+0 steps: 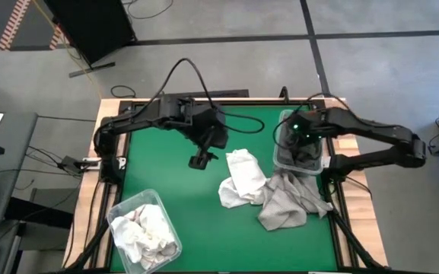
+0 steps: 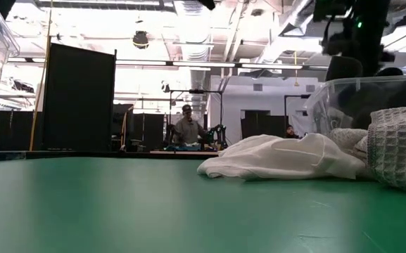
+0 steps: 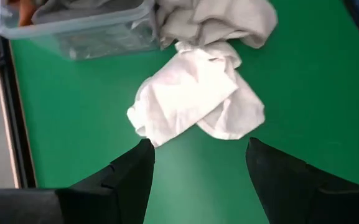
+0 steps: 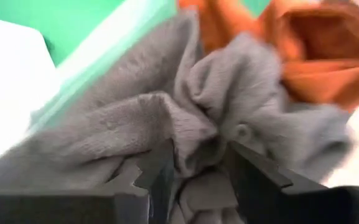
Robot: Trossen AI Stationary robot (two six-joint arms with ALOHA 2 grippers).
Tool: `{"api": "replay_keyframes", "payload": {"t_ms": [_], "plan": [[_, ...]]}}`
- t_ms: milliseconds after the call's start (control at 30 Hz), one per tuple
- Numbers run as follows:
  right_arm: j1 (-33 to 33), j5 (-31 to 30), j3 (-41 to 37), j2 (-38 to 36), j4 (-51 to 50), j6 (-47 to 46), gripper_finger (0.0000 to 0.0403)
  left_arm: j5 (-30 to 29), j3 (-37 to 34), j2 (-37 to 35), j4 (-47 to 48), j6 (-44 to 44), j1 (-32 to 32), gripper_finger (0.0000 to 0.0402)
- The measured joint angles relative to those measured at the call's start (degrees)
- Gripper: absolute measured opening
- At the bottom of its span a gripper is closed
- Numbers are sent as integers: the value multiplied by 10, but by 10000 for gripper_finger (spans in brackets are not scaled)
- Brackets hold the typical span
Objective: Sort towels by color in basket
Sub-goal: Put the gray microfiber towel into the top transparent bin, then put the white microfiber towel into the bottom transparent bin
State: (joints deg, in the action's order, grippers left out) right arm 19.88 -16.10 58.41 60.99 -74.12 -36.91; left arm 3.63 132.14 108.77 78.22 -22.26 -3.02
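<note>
A white towel (image 1: 242, 181) lies crumpled mid-table, with a light grey towel (image 1: 287, 202) beside it toward the right edge. My left gripper (image 3: 198, 171) hangs open above the green top, just left of the white towel (image 3: 195, 93), touching nothing. My right gripper (image 1: 301, 141) is over the clear bin (image 1: 281, 156) at the right, which holds a dark grey towel (image 4: 135, 118) and an orange towel (image 4: 316, 56). It is shut on the dark grey towel. My right gripper pinches a bunched-up fold of the dark grey towel (image 4: 199, 140) between its two fingers, with several gathered layers. The fingers come from above, pointing steeply down into the bin. The rest of the cloth spreads below them, next to the orange towel.
A second clear bin (image 1: 119, 211) with white towels (image 1: 147, 232) stands at the near left corner. Bare green table (image 1: 173, 183) lies between it and the loose towels. In the low view a person (image 2: 187, 130) sits far off in the room behind.
</note>
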Motion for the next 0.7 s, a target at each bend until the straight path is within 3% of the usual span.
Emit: {"api": "replay_keyframes", "payload": {"t_ms": [333, 700], "plan": [[-73, -34, 102, -51, -13, -21, 175, -15, 0, 0, 18, 11, 21, 241], [-297, -20, 113, -44, 174, 33, 175, -15, -96, -1, 22, 10, 27, 241]]}}
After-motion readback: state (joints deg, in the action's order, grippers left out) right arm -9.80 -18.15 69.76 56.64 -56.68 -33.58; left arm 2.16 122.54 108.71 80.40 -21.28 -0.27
